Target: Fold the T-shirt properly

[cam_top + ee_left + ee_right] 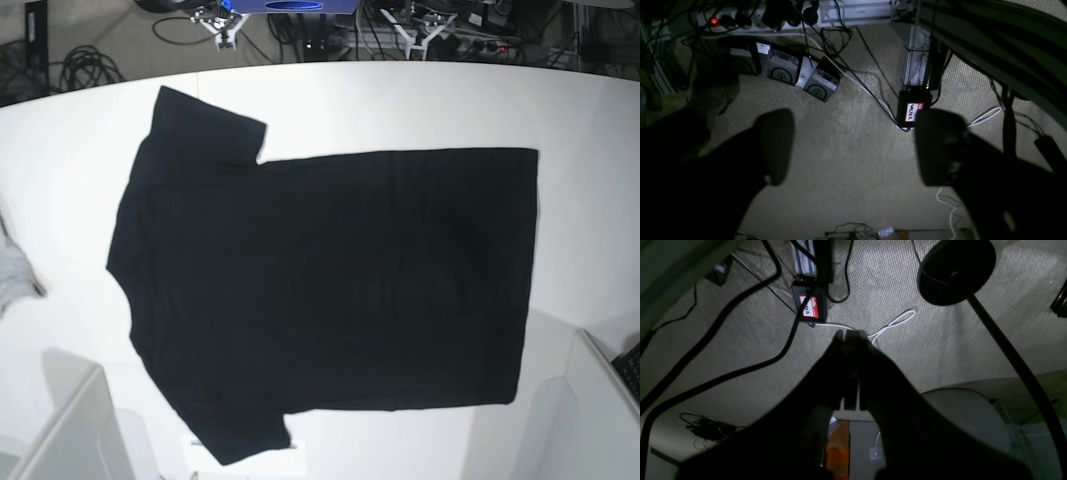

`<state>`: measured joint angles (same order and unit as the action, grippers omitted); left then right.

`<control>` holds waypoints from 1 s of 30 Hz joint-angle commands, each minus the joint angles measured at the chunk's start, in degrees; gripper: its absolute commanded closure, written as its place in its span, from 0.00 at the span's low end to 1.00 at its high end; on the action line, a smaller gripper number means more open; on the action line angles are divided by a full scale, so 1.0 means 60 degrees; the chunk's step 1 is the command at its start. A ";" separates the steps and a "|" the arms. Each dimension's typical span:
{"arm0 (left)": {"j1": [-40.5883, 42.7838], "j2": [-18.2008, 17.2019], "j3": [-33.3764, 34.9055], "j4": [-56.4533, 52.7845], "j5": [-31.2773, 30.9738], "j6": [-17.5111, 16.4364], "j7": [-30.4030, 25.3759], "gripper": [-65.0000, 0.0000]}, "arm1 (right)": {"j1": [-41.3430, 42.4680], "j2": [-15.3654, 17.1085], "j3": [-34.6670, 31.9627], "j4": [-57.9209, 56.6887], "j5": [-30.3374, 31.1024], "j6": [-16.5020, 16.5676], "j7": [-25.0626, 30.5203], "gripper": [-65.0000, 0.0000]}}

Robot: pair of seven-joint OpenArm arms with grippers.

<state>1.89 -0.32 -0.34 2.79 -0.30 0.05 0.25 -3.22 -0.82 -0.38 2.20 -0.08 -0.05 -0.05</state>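
The black T-shirt [330, 290] lies spread flat on the white table [420, 110] in the base view, plain side up, collar end to the left, hem to the right, one sleeve at top left and one at bottom left. No print shows. My left gripper [853, 146] shows in the left wrist view: its dark fingers [775, 146] stand wide apart and empty over the carpet floor. My right gripper [848, 335] shows in the right wrist view: its fingers are pressed together with nothing between them, also over the floor. Neither touches the shirt.
A small grey cloth [12, 272] lies at the table's left edge. White pieces rise at the bottom left [60, 425] and bottom right [600, 405]. On the floor are a labelled black box [913, 111], cables, a power strip [740, 18] and a round black stand base [955, 271].
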 commanded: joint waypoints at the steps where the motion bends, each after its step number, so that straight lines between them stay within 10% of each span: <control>1: 0.0044 0.0016 -0.0009 -0.0018 -0.0002 0.0057 0.0024 0.35 | -0.0041 0.0012 0.0012 -0.0007 0.0020 -0.0057 -0.0028 1.00; 7: 0.0308 0.0002 -0.0009 0.0041 -0.0002 0.0057 -0.0020 1.00 | -0.0041 0.0041 0.0027 -0.0007 0.0020 -0.0057 -0.0013 1.00; 22: 0.0864 -0.0042 0.0093 0.0188 0.0086 0.0057 -0.0035 1.00 | -0.0334 0.0100 -0.0031 0.0154 -0.0009 -0.0057 0.0016 1.00; 30: 0.3297 -0.0555 0.0093 0.3426 0.0013 0.0057 -0.0840 1.00 | -0.2840 0.0437 0.0027 0.3993 0.0020 -0.0042 0.0002 1.00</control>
<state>21.23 -3.77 0.08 23.44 -0.14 0.73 -4.56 -20.18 1.76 -0.34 26.39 -0.19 -0.23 -0.08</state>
